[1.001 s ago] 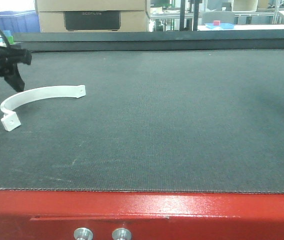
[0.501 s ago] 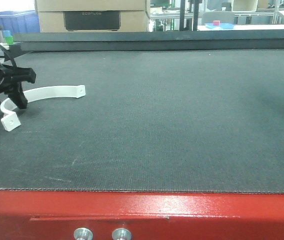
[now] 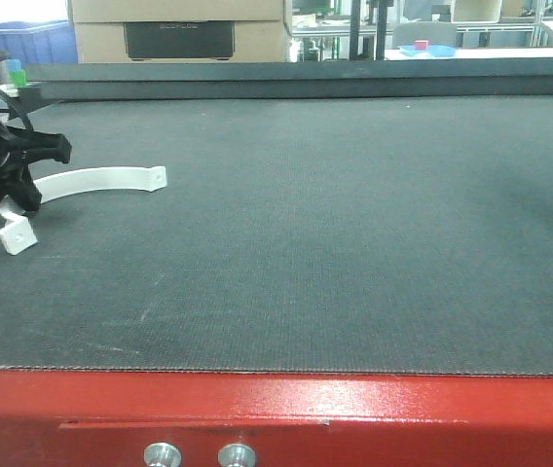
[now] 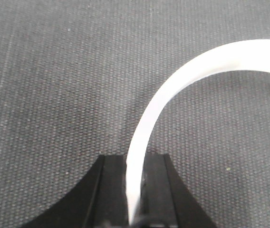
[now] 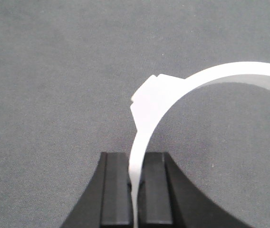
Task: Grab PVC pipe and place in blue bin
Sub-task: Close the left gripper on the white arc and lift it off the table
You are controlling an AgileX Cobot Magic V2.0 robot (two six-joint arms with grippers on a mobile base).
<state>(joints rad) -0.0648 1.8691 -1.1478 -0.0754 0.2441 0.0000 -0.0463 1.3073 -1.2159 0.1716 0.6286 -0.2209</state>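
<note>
Right gripper (image 5: 134, 190): you see both black fingers (image 5: 113, 190) pressed on the pipe.
PVC pipe (image 5: 159, 102): white, curved, tabbed.
Mat (image 5: 49, 71): grey; contact with pipe unclear.

Dark grey mat (image 3: 335, 224), red front rail (image 3: 374, 404) with two metal studs (image 3: 162, 454), cardboard box (image 3: 179, 27) behind.

The black left gripper (image 3: 35, 185) is cropped by the front view's left edge, with part of the white curved PVC pipe strip (image 3: 101, 179) hidden behind it. Whether the white curved band (image 5: 173, 90), cut off at the right wrist view's edge with its end lost inside the black right gripper (image 5: 136, 166), is the same piece cannot be told.
</note>
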